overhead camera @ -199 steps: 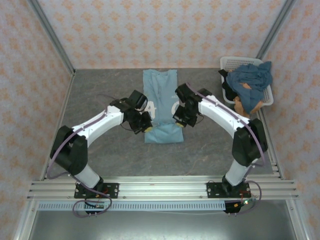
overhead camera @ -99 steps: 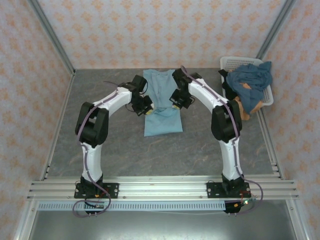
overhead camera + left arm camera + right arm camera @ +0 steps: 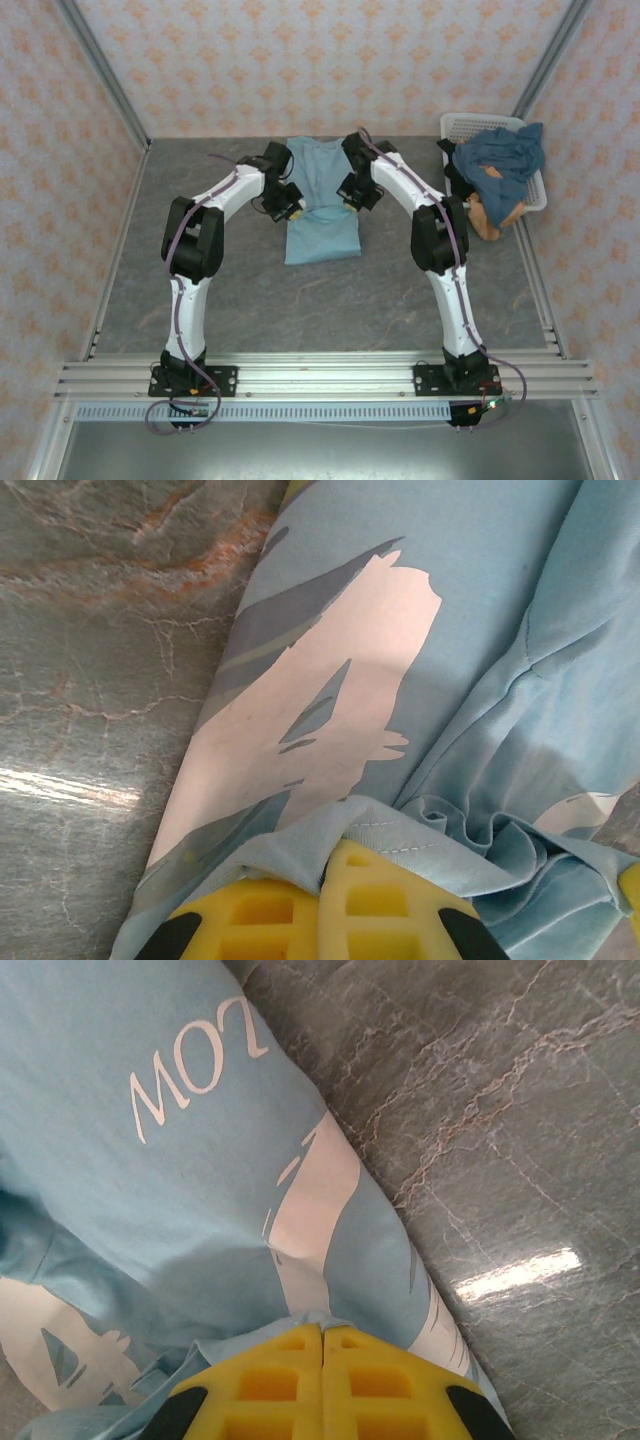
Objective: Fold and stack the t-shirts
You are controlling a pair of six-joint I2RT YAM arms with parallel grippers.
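Fold step on the first shirt. Near hem of the light-blue t-shirt (image 3: 322, 238) pinched up and held over the garment's own middle. Judged as a near-to-far fold of about a third, hem almost where it is to be laid. No stack begun.

Left fingers (image 3: 288, 203) clamped shut on a gathered edge of that cloth. In the left wrist view, yellow pads (image 3: 345, 885) pressed together, fabric bunched in small ruffles just right of them. Right fingers (image 3: 352, 196) likewise closed on the opposite edge. In the right wrist view, yellow pads (image 3: 345, 1360) with a lip of blue cloth wrapped at the tips, white print just beyond.

Shirt at far middle of the surface (image 3: 230, 290), long axis near to far, far end close to the back wall, near portion flat.

Slate-blue t-shirt (image 3: 502, 150) heaped in the white basket (image 3: 470, 122) at the far right. Orange-tan t-shirt (image 3: 497, 215) spilling over the basket's near rim beneath it. Both unfolded.

Arms stretched well forward, elbows high, forearms converging on the shirt from left and right in near mirror image. Wrists pitched down, fingers at the two side edges about mid-length.

Next, by judgement: bring the held hem down near the shirt's middle, keep both sides level for a square crease, lay flat, release and lift straight off without dragging. Risk of a skewed edge and of trapped wrinkles by the left fingers.
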